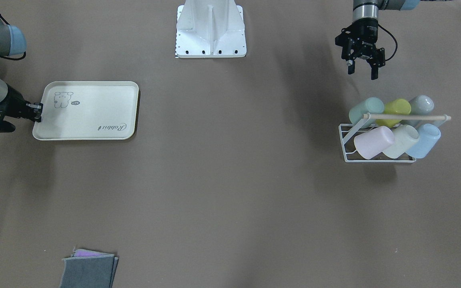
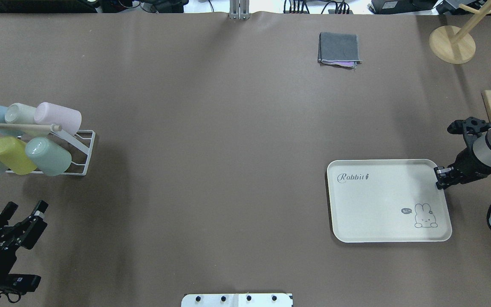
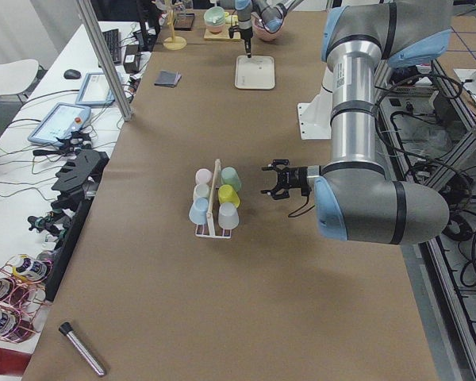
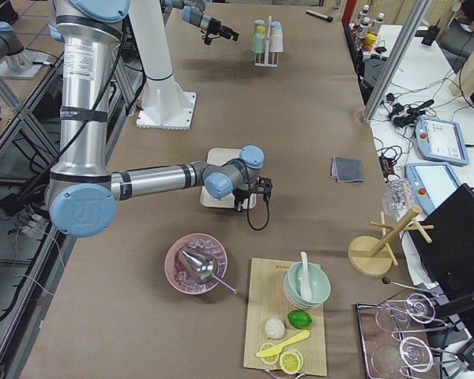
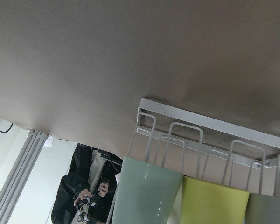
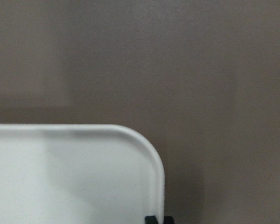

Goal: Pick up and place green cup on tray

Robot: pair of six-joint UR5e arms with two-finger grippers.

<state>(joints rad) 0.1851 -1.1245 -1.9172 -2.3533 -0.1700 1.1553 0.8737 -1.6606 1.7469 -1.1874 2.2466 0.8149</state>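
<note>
The green cup [image 1: 366, 110] is a mint tumbler lying on its side in the white wire rack [image 1: 374, 159], at the end of the row nearest the robot; it shows also in the overhead view [image 2: 49, 156] and fills the bottom of the left wrist view [image 5: 147, 193]. My left gripper [image 1: 361, 72] hangs open and empty a short way from that cup, on the robot's side of the rack [image 2: 88, 145]. The cream tray [image 1: 90, 120] with the "Rabbit" script lies flat across the table [image 2: 377, 213]. My right gripper [image 2: 439, 178] is shut on the tray's rim at a corner [image 6: 149, 158].
The rack also holds a yellow-green cup [image 1: 397, 110], a pink one [image 1: 372, 142], a cream one [image 1: 400, 141] and pale blue ones. A folded grey cloth [image 2: 339, 49] lies at the far side. The robot's white base [image 1: 210, 30] stands midway along the table's edge. A wooden stand [image 2: 452, 42] occupies the far right corner.
</note>
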